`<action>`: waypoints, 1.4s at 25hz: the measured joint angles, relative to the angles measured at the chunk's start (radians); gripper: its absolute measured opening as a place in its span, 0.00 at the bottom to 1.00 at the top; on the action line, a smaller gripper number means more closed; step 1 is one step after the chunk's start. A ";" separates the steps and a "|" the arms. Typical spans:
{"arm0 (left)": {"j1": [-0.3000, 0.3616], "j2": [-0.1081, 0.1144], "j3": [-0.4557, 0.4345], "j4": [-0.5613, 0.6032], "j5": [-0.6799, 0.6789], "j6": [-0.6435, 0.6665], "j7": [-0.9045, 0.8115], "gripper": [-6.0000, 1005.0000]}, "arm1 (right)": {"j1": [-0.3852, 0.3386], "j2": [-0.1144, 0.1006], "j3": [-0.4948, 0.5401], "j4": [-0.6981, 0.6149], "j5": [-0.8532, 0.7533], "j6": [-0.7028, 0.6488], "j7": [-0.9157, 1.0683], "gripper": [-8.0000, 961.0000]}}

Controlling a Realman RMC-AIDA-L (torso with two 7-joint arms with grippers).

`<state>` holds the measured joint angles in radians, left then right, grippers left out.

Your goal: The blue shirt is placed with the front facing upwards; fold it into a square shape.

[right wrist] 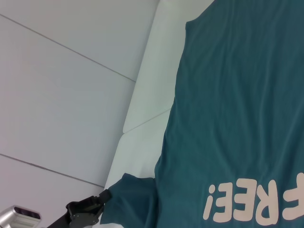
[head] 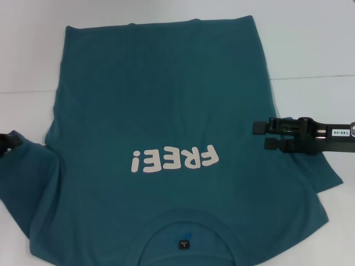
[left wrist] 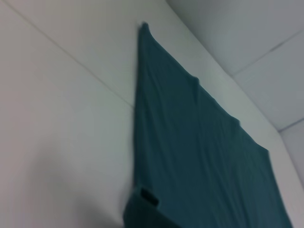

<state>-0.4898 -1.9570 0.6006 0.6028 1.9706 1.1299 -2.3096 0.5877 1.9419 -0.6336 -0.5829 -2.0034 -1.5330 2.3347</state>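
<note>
Teal blue shirt flat on white bench; right pincer open over sleeve, holding nothing; left pincer at opposite sleeve, grip unclear.

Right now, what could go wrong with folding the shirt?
1. The left gripper sits at the edge of the left sleeve, which is already bunched; pulling may wrinkle it more.
2. The right gripper hovers over the shirt with open fingers; it might pinch only a little cloth and drop it.
3. An uneven pull could fold the shirt crooked, not square.
</note>
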 joint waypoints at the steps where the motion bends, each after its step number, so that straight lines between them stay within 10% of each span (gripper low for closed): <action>1: -0.002 -0.005 0.000 0.000 0.000 0.006 -0.005 0.00 | 0.000 0.000 0.000 0.000 0.000 0.000 0.000 0.95; 35: -0.071 -0.102 0.105 0.115 0.036 0.061 -0.072 0.00 | -0.008 -0.002 0.012 0.000 0.000 0.007 -0.008 0.95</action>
<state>-0.5613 -2.0589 0.7055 0.7179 2.0065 1.1914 -2.3819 0.5798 1.9404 -0.6212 -0.5829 -2.0034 -1.5261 2.3270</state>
